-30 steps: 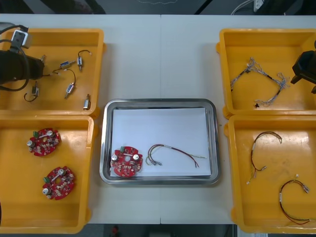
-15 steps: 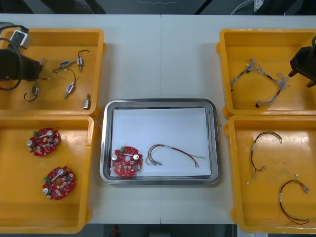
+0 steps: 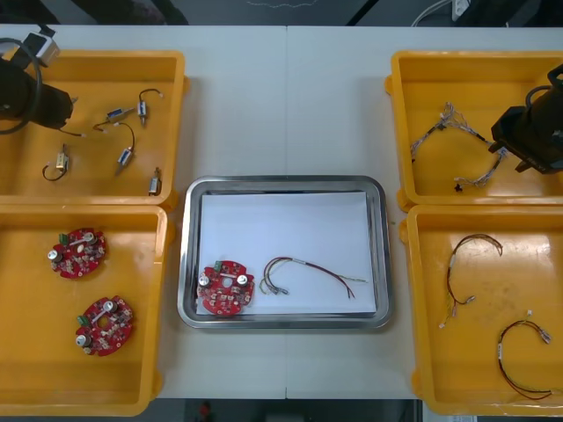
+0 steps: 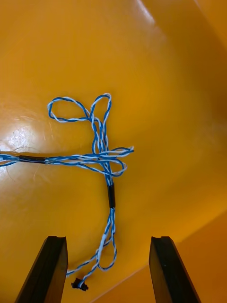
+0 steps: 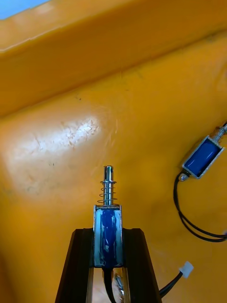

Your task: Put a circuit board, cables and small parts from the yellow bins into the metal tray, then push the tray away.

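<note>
My left gripper (image 3: 67, 111) hangs over the far left yellow bin (image 3: 167, 66), shut on a small metal part (image 5: 108, 227) with a blue body and a sprung pin, its black lead trailing down between the fingers. My right gripper (image 3: 515, 145) is over the far right yellow bin (image 3: 398, 105), open, with its fingers (image 4: 51, 270) either side of the tail of the twisted blue and white cable (image 4: 101, 156) (image 3: 457, 123) lying below. The metal tray (image 3: 281, 183), white inside, holds a red circuit board (image 3: 225, 288) and a red and yellow cable (image 3: 308, 271).
Several more small metal parts (image 3: 125, 158) with black leads lie in the far left bin; another one (image 5: 202, 157) lies close to the held part. Two circuit boards (image 3: 79, 252) lie in the near left bin. The near right bin holds a black cable (image 3: 471, 259) and a red and yellow cable (image 3: 519, 356).
My right gripper has moved down over the twisted cable. My left gripper has risen a little with the small part in its fingers.
</note>
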Tool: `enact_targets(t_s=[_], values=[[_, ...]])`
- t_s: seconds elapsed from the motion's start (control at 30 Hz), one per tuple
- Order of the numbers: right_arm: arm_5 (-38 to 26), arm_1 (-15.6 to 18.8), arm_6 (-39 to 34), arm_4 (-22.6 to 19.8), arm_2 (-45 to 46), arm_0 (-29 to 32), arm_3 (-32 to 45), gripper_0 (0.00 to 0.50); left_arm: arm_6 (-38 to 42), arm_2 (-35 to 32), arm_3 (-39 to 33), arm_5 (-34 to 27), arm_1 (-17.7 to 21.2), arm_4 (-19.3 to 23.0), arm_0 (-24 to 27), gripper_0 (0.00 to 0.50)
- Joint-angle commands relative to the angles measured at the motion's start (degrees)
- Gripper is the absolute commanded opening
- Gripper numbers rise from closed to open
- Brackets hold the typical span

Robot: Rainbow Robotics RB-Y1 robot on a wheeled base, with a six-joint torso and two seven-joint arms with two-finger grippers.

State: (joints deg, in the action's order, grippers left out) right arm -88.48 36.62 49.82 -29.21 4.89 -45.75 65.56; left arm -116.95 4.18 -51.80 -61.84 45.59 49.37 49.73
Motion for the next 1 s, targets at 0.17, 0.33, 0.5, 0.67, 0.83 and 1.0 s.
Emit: enact_targets(t_s=[0.17,0.33,0.5,0.67,0.83,1.0], values=[[5.3,-1.1,-1.6,-0.2,-3.1,-2.6,-3.8,0.500,12.4,-1.9,-15.9,-12.5,2.9,-5.9,-0.3,0.000],[7.4,-1.3,-1.9,-0.6,-3.8,-2.5,-5.9,0.500,17.3,-1.9,-24.0,-17.9,2.9,-6.1,-2.3,0.000],[8.2,-1.8,-2.2,-1.0,-3.9,-2.5,-7.5,0.500,25.6,-1.9,-35.7,-26.6,2.1,-6.9,-4.1,0.000],[8.2,-2.2,-2.6,-1.4,-3.9,-2.5,-9.0,0.500,33.9,-1.9,-47.2,-37.8,-0.7,-8.4,-4.3,0.000],[7.9,-2.3,-2.6,-1.7,-4.0,-2.5,-9.7,0.000,41.6,-0.6,-56.4,-44.9,-3.7,-7.8,-4.3,0.000],[7.1,-2.0,-2.3,-1.3,-3.9,-2.6,-9.8,0.000,48.4,2.9,-63.3,-48.2,-6.0,-7.7,-4.3,0.000]])
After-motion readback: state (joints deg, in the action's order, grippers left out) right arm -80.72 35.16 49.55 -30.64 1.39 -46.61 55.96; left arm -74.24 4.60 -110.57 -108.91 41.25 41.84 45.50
